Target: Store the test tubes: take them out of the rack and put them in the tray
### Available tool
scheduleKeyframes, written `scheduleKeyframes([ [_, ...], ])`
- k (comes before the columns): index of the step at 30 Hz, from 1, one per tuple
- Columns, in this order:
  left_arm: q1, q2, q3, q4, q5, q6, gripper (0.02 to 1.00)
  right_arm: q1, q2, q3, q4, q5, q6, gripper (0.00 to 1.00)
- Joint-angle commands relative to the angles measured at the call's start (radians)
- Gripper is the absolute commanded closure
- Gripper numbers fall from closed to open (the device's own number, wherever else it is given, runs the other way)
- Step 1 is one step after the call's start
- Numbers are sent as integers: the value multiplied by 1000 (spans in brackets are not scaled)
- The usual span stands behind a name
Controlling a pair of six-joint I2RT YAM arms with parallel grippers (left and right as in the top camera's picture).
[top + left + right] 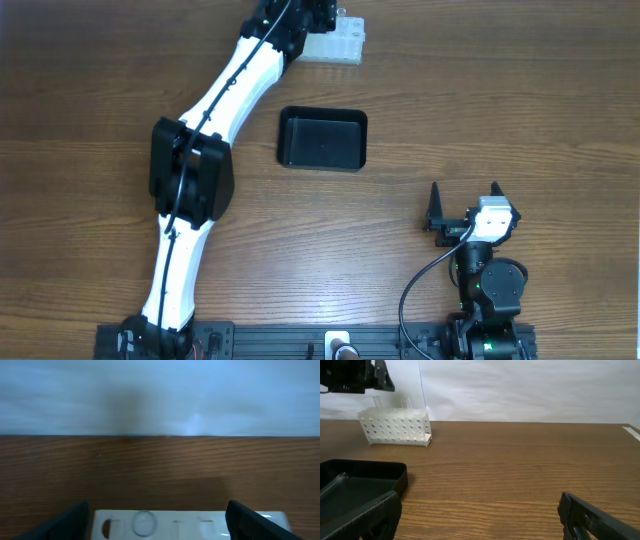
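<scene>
**Mia:** Where are the tubes?

**Ben:** A few glass tubes [376,402] stand in the white rack [340,45], at the far side of the table [520,100]. The black tray [282,140] lies near the middle, apart from the rack. One tube may be lying in it, but I can't tell.

**Mia:** What are the arms doing?

**Ben:** The left gripper [157,510] hangs right over the rack. Its fingers are wide apart and hold nothing. The right gripper [466,198] sits close to its own base, well away from the tray. It is wide too, and empty.

**Mia:** So which step is this?

**Ben:** I think it's getting ready to grab a tube.

**Mia:** What comes next?

**Ben:** The left gripper should line up with one tube, go down, and squeeze gently. Glass breaks! Then it should lift straight up so the rack doesn't tip.
</scene>
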Motion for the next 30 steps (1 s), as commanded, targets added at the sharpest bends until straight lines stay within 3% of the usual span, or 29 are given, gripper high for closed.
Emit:
scheduleKeyframes([
  [1,25,33,2,16,-18,18,156,-8,-9,-5,-3,-5,3,12],
  [7,25,44,2,26,-17,18,259,-8,-9,-5,-3,-6,3,9],
  [16,18,71,2,26,8,18,268,-8,-9,-5,-3,-5,3,9],
  [18,18,71,2,26,8,18,308,-8,-9,-5,-3,-5,3,9],
  [30,14,71,2,27,8,18,847,-8,-9,-5,-3,-5,3,7],
])
